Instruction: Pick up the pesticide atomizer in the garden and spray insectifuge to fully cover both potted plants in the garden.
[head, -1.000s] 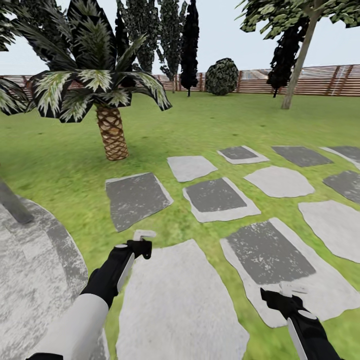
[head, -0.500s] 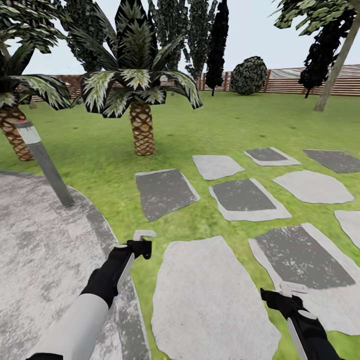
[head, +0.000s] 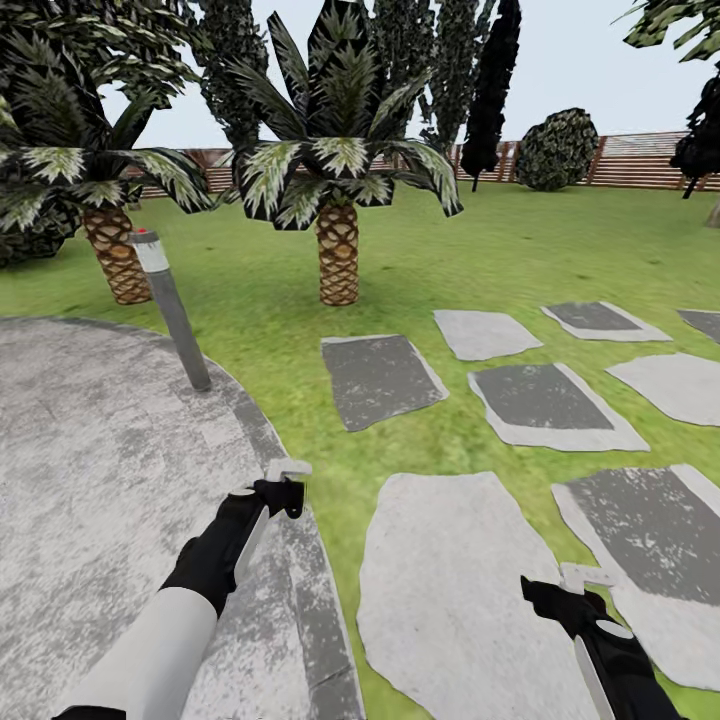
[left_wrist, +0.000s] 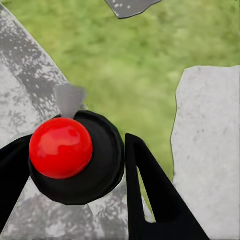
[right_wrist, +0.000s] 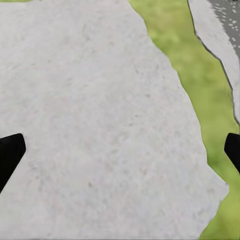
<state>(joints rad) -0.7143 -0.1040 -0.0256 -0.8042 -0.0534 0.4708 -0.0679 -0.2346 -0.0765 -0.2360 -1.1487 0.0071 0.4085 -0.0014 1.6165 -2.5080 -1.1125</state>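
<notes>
My left gripper (head: 284, 488) is shut on the pesticide atomizer (head: 287, 468), held low over the edge of the round paved patio (head: 90, 440). In the left wrist view the atomizer's dark round head with its red dot (left_wrist: 61, 147) sits between the two black fingers (left_wrist: 150, 195) of the left gripper (left_wrist: 75, 165). My right gripper (head: 572, 590) hangs open over a pale stepping stone (head: 450, 590); in the right wrist view its gripper (right_wrist: 120, 155) has its fingers spread wide with nothing between them. The potted plants are out of view.
A grey bollard lamp (head: 172, 310) with a red dot stands at the patio's rim. Two palms (head: 338, 255) (head: 118, 262) grow on the lawn behind it. Several stepping stones (head: 380, 375) run off to the right. A round dark bush (head: 556, 150) and a slatted fence (head: 640, 165) close the far side.
The whole view has swung left: palm, stones and bush slid right in the picture, and the patio, bollard lamp and a second palm came in. Both arms keep their pose.
</notes>
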